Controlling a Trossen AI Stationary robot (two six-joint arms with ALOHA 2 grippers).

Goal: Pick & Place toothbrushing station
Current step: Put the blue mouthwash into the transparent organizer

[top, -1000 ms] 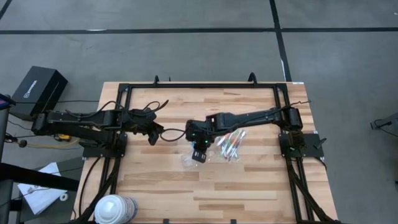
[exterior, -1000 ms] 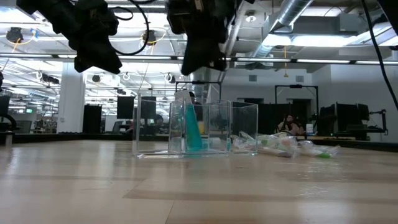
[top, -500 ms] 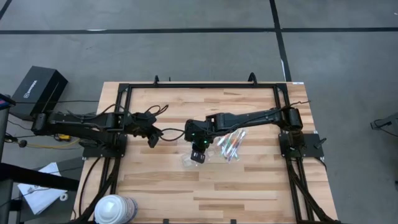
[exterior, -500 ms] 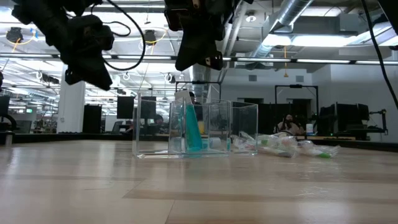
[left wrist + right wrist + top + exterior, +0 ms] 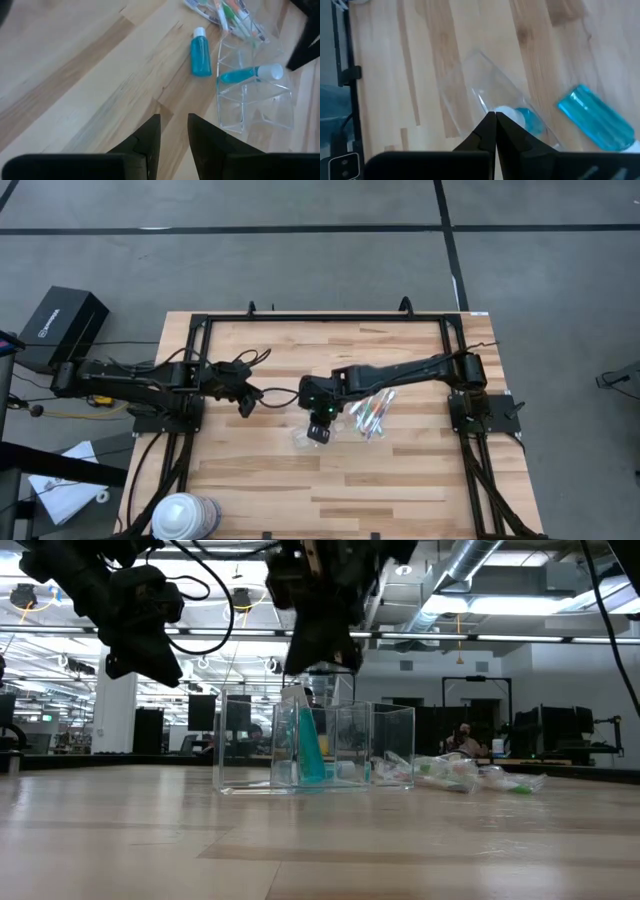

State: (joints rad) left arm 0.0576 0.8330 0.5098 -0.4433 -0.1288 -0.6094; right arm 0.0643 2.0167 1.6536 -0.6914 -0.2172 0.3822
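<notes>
Standing above the clear cup [image 5: 315,745], the right gripper [image 5: 495,120] had its fingers pinched shut on nothing, one blue tube [image 5: 250,74] already inside, another tube [image 5: 200,57] and the toothbrushes [image 5: 368,413] lying beside it, the left gripper [image 5: 174,131] narrowly parted and empty nearby.

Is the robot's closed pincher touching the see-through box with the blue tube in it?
Apart. In the low view the right gripper hangs above the clear holder, with background showing between them. Its fingers are shut on nothing.
</notes>
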